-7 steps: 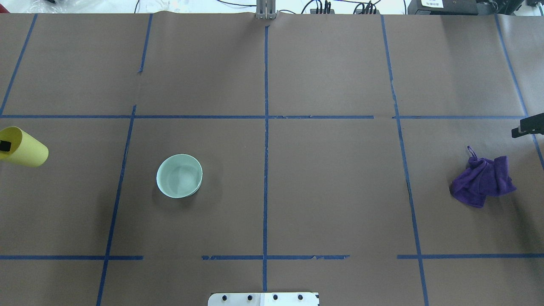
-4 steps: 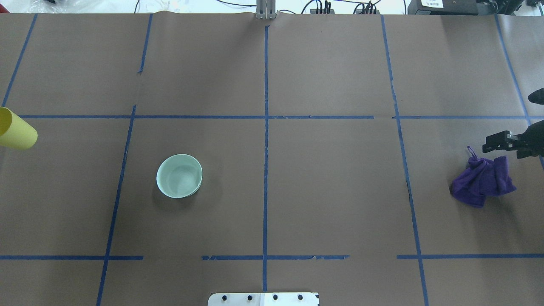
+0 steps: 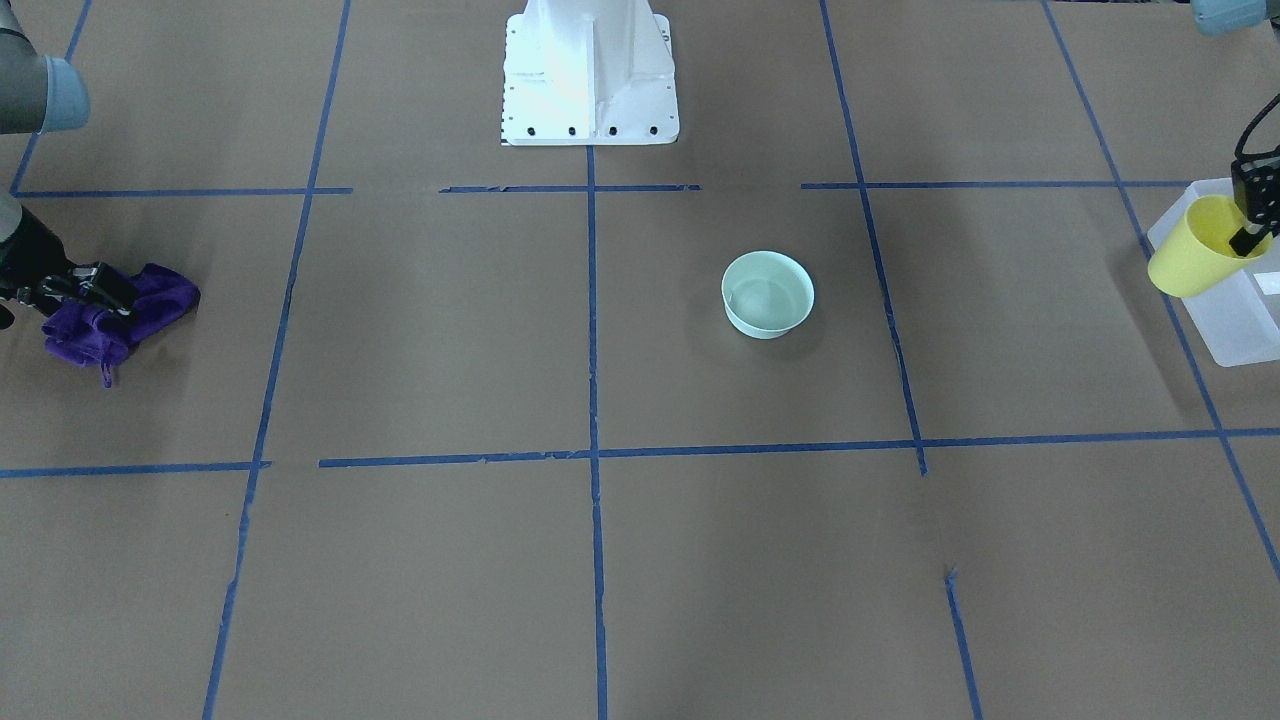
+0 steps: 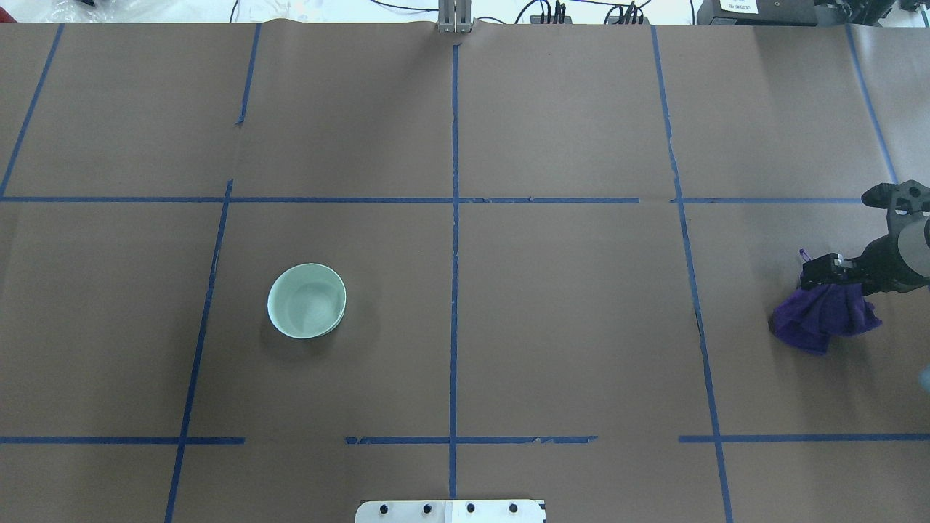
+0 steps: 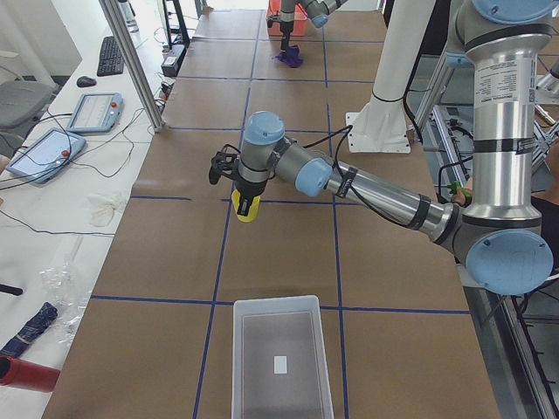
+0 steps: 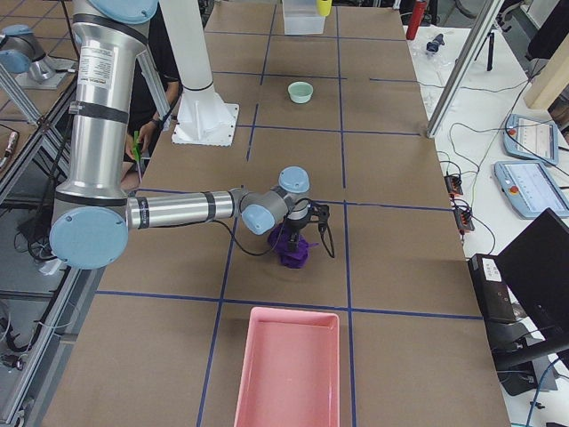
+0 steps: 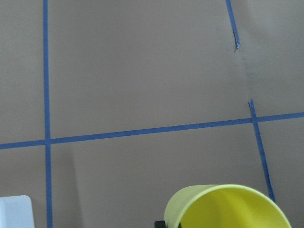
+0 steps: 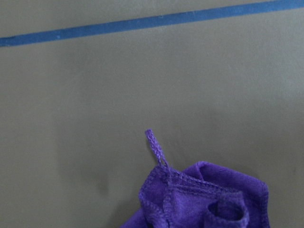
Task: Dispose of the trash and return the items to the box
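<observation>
My left gripper [image 3: 1249, 228] is shut on the rim of the yellow cup [image 3: 1194, 252] and holds it tilted in the air at the box's edge [image 3: 1238, 322]. The left exterior view shows the cup [image 5: 247, 208] short of the frosted box [image 5: 279, 360]. The cup's rim fills the bottom of the left wrist view [image 7: 228, 209]. The mint-green bowl [image 4: 306, 300] stands upright on the table's left half. My right gripper [image 4: 821, 273] is open, low over a crumpled purple cloth [image 4: 822, 319], fingers at its far edge.
The white robot base [image 3: 590, 70] stands at the near middle edge. A pink tray [image 6: 289, 369] lies past the purple cloth at the table's right end. Blue tape lines grid the brown paper cover. Tablets and cables lie beyond the far edge.
The yellow cup has moved left, out of the overhead view. My right gripper has come in from the right edge and down onto the purple cloth. The bowl has not moved.
</observation>
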Controlling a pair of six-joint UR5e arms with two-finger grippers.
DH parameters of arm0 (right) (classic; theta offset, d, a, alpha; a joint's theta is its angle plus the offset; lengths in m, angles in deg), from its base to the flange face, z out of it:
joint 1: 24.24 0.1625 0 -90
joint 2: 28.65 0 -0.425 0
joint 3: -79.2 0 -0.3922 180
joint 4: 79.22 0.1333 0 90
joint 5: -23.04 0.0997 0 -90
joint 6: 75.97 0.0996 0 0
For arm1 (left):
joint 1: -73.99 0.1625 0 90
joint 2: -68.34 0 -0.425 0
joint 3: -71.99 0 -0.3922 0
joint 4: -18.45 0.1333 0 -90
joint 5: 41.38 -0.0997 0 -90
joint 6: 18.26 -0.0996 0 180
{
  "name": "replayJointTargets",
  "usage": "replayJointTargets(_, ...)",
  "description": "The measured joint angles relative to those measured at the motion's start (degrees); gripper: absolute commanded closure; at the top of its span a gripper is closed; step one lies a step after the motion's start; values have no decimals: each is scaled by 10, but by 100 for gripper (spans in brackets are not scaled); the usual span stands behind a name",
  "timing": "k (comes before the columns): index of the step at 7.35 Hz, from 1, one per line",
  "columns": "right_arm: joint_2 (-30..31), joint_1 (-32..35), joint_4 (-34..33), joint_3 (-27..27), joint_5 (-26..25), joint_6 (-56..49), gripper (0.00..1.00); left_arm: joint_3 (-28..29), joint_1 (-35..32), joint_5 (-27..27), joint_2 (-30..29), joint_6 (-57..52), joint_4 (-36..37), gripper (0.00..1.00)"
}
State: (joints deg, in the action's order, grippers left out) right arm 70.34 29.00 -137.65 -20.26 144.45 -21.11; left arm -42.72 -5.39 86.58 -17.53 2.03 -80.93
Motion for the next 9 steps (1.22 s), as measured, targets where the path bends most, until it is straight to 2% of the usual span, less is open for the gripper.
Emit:
replayJointTargets(1,3,-3,0,2,-1,0,11,20,-26,-5,-8,-38,6,100)
replayJointTargets(2,7,-3,-1,4,-5,0,63,45,-47,-8,-19,-70,8,100)
replayJointTargets(3,9,-3,-2,3,-9,2,100,67,-63,-8,-26,-96,8,100)
replayJointTargets(7,16,4,-7,-10,1,7,100,145,-130,-30,-29,-219,7,100)
replayJointTargets(8,20,20,-23,-30,15,5,100,163,-136,-46,-29,-243,5,100)
replayJointTargets(9,21,44,-67,-67,36,0,100,178,-139,-54,-27,-257,1,100)
